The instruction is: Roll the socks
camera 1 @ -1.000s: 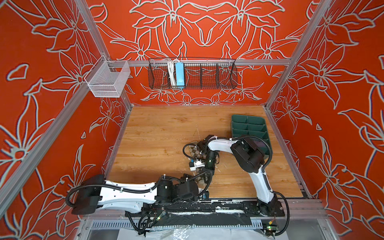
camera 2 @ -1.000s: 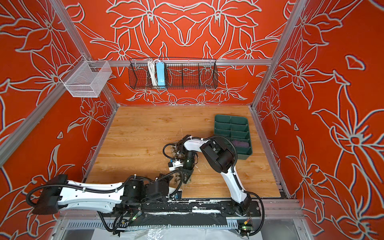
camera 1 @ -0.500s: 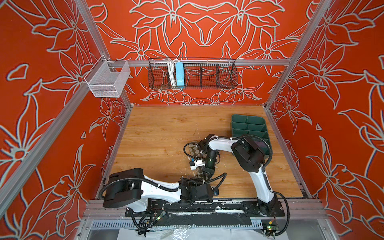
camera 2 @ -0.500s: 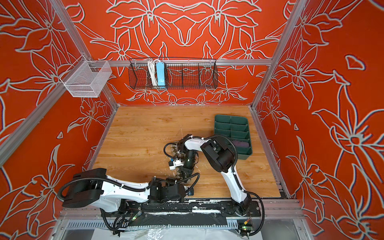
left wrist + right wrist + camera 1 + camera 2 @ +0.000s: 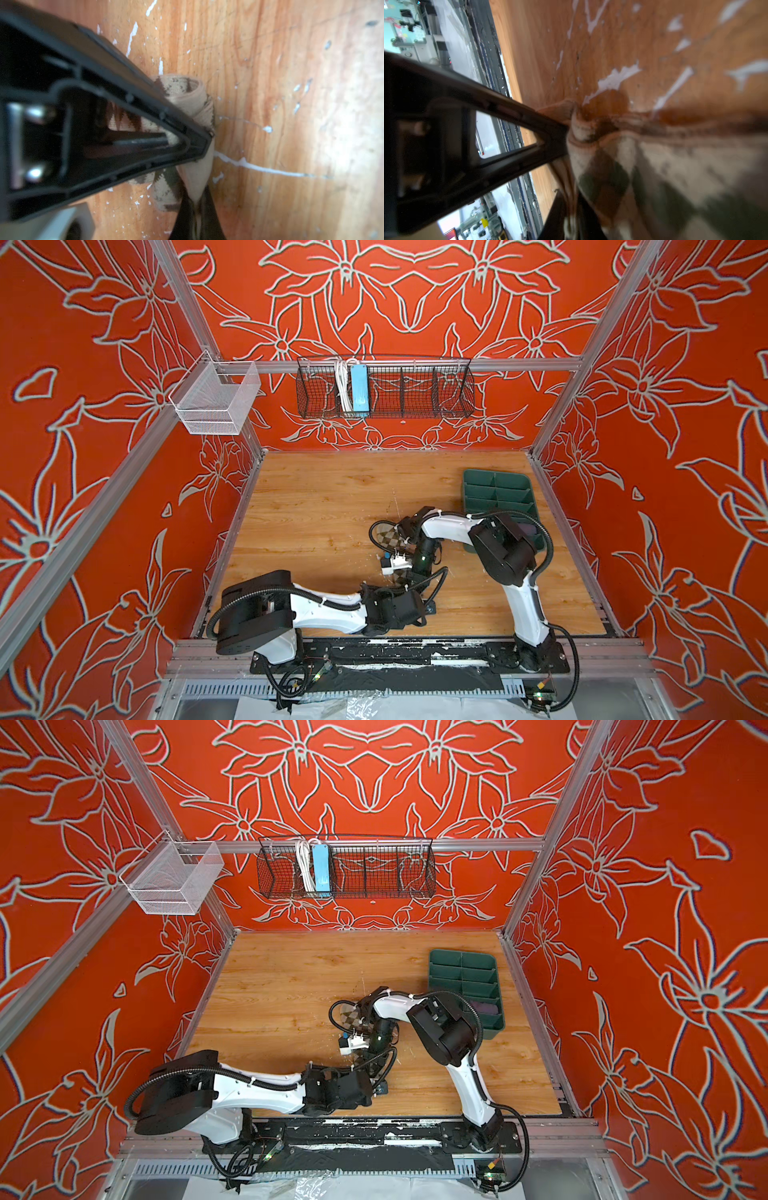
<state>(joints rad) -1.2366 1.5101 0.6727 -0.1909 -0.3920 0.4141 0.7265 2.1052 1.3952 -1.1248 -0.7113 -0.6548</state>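
The beige argyle sock [image 5: 387, 536] lies on the wooden floor near the middle, mostly hidden under my right wrist in both top views. The left wrist view shows its end rolled into a small coil [image 5: 187, 93]. My left gripper [image 5: 196, 216] is shut on a beige fold of that sock, low at the front [image 5: 415, 593]. My right gripper [image 5: 571, 218] pinches the same sock [image 5: 643, 166], and cloth fills its narrow gap. The two grippers' tips almost meet. The purple sock [image 5: 484, 1007] lies in a compartment of the green tray.
The green divided tray [image 5: 498, 489] stands at the right edge of the floor. A black wire basket [image 5: 384, 387] hangs on the back wall and a white mesh basket [image 5: 216, 400] on the left rail. The black base rail [image 5: 374, 649] runs along the front.
My left arm has drawn in from the far left towards the middle, and its gripper has gone from open to shut on the beige sock. The right arm has barely moved.
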